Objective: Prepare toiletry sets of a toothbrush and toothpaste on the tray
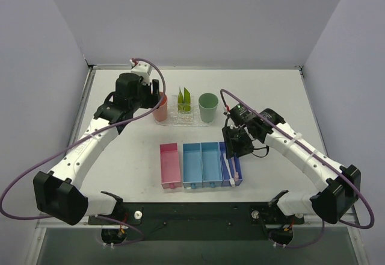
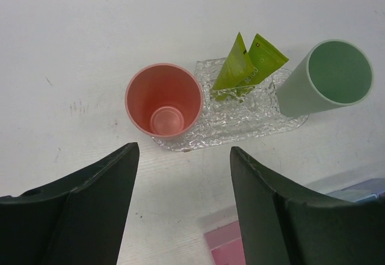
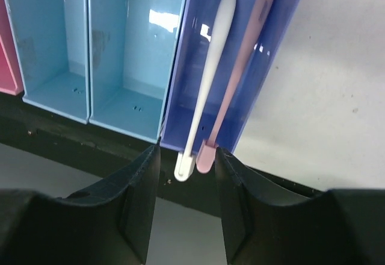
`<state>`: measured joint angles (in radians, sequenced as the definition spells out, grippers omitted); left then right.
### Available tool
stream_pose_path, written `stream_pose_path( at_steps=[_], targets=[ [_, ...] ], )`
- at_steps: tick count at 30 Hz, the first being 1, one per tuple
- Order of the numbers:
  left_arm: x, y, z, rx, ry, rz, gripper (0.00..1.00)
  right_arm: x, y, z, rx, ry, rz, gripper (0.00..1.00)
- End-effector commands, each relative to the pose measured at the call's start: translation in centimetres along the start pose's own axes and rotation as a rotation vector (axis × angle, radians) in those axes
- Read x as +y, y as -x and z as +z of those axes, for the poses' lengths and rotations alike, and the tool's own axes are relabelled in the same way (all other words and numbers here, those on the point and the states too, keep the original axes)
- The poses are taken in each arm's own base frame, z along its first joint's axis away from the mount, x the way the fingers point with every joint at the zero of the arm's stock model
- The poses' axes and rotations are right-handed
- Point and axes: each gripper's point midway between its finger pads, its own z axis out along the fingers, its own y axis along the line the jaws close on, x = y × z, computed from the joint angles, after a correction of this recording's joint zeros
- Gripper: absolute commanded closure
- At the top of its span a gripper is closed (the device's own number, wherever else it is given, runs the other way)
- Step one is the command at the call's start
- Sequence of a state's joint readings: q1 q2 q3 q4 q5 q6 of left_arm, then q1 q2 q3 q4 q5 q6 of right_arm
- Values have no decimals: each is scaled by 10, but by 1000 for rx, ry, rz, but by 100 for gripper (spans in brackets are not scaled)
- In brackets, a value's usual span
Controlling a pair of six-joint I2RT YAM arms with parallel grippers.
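Note:
The clear bumpy tray (image 2: 252,123) lies at the table's back middle, and it shows in the top view (image 1: 170,120) too. Two yellow-green toothpaste tubes (image 2: 248,66) stand upright on its middle (image 1: 184,99). A white toothbrush (image 3: 209,84) and a pink toothbrush (image 3: 240,78) lie side by side in the purple-blue bin (image 3: 277,42), the rightmost bin (image 1: 230,167). My right gripper (image 3: 186,153) is open over that bin's near end (image 1: 234,146), its fingers either side of both toothbrush ends. My left gripper (image 2: 182,150) is open and empty, just short of the salmon cup (image 2: 163,99).
The salmon cup (image 1: 160,108) stands on the tray's left end, a green cup (image 1: 208,107) on its right end (image 2: 328,78). A pink bin (image 1: 170,165) and two light blue bins (image 1: 201,164) stand in a row left of the purple-blue bin.

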<state>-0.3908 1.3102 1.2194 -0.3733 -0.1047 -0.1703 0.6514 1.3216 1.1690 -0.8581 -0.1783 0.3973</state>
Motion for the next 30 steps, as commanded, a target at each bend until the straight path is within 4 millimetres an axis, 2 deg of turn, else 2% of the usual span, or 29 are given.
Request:
stream_pose_path(
  at_steps=[1,7,11,15,23,30],
  targets=[
    [-10,5,-4,-27,-34,21,28,-8,-42,-14,114,-38,61,63],
    [-12,-13,-7,8,-29,37,27,-6,-67,-5,217,-45,77,65],
    [-13,-22,-12,24,-33,35,27,-8,-72,3,242,-79,92,66],
    [-10,-32,-16,36,-23,34,27,-11,-73,11,235,-97,113,66],
    [-7,-31,-23,24,-16,31,27,-11,-67,22,223,-126,118,67],
    [-6,-33,-24,25,-12,34,27,-17,-71,29,229,-174,126,68]
  ],
)
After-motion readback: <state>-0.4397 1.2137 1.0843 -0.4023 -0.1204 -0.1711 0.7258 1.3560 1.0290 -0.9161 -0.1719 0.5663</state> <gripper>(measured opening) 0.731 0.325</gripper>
